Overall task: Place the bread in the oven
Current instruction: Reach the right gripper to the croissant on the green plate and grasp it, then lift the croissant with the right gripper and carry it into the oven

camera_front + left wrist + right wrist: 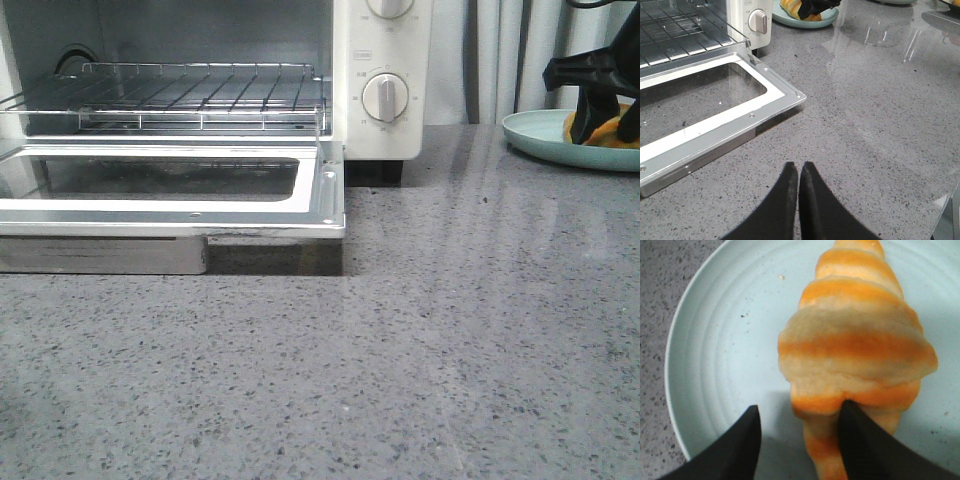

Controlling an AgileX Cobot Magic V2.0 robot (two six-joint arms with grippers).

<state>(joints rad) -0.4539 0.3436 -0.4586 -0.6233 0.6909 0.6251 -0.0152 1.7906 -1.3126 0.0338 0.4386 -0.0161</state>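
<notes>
Two end effectors are under my control, and I report on each in turn. The right end effector is down over the pale green plate, at the far right of the grey speckled worktop. Its fingers stand apart; one is over bare plate, while the other appears to press against the side of the bread. Part of the roll is between them, but they are not closed on it, so I record no grip. The bread lies on the plate, its orange and cream bands running across it and its tapered end pointing away from the fingers. In the front view the black end effector partly covers the roll.

The left end effector hangs over bare worktop just in front of the oven door. Its fingertips are closed together with only a thin seam showing between them, and they hold nothing.

The oven sits at the left rear of the worktop, well apart from the plate. Its glass-windowed door is folded down flat, and the wire rack inside is exposed. A round white knob shows on the control panel at the oven's right side.
</notes>
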